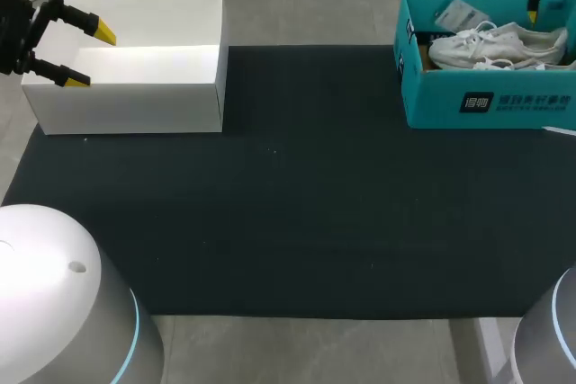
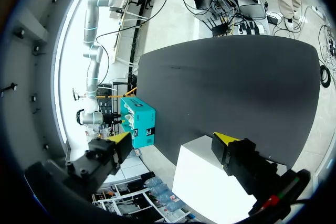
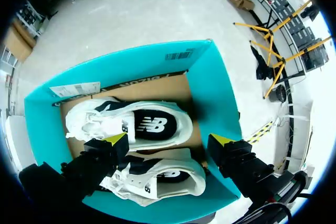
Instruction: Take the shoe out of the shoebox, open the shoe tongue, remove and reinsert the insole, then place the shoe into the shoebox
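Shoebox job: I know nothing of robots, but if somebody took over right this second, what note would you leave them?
Left hand: open, empty, over the white box at the left of the black mat.
Right hand: open, empty, above the teal shoebox at the mat's right.
Two white shoes lie side by side inside the shoebox.
Done: nothing yet; no shoe is out.
Left: every step, starting with lifting a shoe out.
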### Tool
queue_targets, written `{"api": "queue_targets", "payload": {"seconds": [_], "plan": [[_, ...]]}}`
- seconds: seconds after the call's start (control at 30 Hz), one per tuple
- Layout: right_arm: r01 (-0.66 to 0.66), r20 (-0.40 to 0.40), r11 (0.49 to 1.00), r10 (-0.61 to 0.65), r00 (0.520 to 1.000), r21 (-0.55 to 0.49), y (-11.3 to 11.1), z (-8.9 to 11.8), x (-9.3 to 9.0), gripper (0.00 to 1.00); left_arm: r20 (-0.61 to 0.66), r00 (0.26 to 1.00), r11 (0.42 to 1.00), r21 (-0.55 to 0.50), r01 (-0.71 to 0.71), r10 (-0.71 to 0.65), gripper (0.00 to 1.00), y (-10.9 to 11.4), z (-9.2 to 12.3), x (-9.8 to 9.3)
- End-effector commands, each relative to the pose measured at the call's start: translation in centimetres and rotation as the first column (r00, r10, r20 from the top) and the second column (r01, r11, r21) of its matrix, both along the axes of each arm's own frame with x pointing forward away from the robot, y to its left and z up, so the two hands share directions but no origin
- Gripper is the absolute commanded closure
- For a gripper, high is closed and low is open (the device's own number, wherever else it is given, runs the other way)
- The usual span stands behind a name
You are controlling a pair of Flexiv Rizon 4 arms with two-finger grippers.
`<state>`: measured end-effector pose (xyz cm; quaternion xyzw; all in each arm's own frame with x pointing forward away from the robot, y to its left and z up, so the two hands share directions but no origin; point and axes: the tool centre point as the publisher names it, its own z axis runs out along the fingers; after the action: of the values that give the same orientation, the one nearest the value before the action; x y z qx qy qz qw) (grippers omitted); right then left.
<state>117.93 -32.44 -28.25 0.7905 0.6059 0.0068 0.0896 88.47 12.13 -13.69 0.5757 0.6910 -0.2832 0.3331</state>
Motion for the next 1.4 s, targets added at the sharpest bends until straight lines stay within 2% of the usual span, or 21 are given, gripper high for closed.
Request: {"api": "queue_targets", "payload": {"seconds": [0.03, 0.23, 0.8, 1.03, 1.2, 1.27, 1.33, 1.4], "plan": [[-0.016, 0.086, 1.0, 0.017, 0.996, -0.012, 2.4, 2.2, -4.9, 0.0, -0.002, 1.0, 1.0, 0.003, 0.0, 0.0, 0.0, 0.0, 0.1, 0.0], [-0.038, 0.086, 0.999, 0.038, 0.996, -0.003, 4.8, 3.0, -8.0, 0.0, -0.002, 1.0, 1.0, 0.003, 0.0, 0.0, 0.0, 0.0, 0.1, 0.0], [-0.009, 0.121, 1.0, 0.01, 0.993, -0.007, 8.6, 6.0, -16.2, 0.0, -0.002, 1.0, 1.0, 0.003, 0.0, 0.0, 0.0, 0.0, 0.1, 0.0], [-0.041, 0.138, 0.999, 0.037, 0.99, 0.022, 9.5, 6.4, -18.9, 0.0, -0.002, 1.0, 1.0, 0.003, 0.0, 0.0, 0.0, 0.0, 0.1, 0.0], [-0.147, 0.131, 0.987, 0.138, 0.982, 0.065, 9.9, 6.4, -21.7, 0.0, -0.002, 1.0, 1.0, 0.003, 0.0, 0.0, 0.0, 0.0, 0.1, 0.0], [-0.196, 0.103, 0.978, 0.189, 0.977, 0.066, 9.9, 6.2, -22.8, 0.0, -0.002, 1.0, 1.0, 0.003, 0.0, 0.0, 0.0, 0.0, 0.1, 0.0], [-0.214, 0.117, 0.976, 0.208, 0.971, 0.041, 9.8, 6.0, -23.8, 0.0, -0.002, 1.0, 1.0, 0.003, 0.0, 0.0, 0.0, 0.0, 0.1, 0.0], [-0.205, 0.09, 0.979, 0.204, 0.975, 0.006, 9.5, 5.8, -24.6, 0.0, -0.002, 1.0, 1.0, 0.003, 0.0, 0.0, 0.0, 0.0, 0.1, 0.0]]}}
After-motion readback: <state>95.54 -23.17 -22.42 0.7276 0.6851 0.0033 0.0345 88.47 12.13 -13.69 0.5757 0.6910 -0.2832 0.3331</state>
